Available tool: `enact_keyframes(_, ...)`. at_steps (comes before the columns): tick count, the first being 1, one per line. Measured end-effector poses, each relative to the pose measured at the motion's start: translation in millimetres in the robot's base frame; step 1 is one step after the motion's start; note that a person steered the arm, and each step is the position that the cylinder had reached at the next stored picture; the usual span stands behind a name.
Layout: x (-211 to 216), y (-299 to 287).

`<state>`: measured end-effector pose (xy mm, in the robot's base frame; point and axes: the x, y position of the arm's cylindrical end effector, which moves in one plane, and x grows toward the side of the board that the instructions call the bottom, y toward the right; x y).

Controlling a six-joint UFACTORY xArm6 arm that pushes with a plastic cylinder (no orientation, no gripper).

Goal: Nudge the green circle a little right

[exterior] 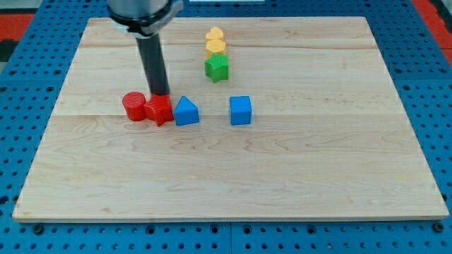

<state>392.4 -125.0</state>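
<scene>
The only green block I see is a star-shaped one [217, 68], at the top middle of the board; no green circle can be made out. My tip [159, 95] is well to its lower left, touching the top edge of a red star-like block [159, 111]. The dark rod rises from there to the arm at the view's top.
A red cylinder [133, 106] sits left of the red block and a blue triangle [186, 111] right of it. A blue cube [240, 110] lies further right. A yellow hexagon [216, 46] and a yellow heart [215, 34] sit just above the green block. The wooden board [318, 176] lies on a blue pegboard.
</scene>
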Motion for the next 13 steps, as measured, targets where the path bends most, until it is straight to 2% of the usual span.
enact_keyframes(1,-9.7,-39.0)
enact_keyframes(2,-36.4,-136.0)
enact_keyframes(3,-72.3,-179.3)
enact_keyframes(4,-91.4,-179.5)
enact_keyframes(5,-177.2,-179.7)
enact_keyframes(6,-199.0,-179.6)
enact_keyframes(7,-201.4,-177.7)
enact_keyframes(9,-195.0,-109.8)
enact_keyframes(12,-201.2,-117.7)
enact_keyframes(13,-189.6,-112.0)
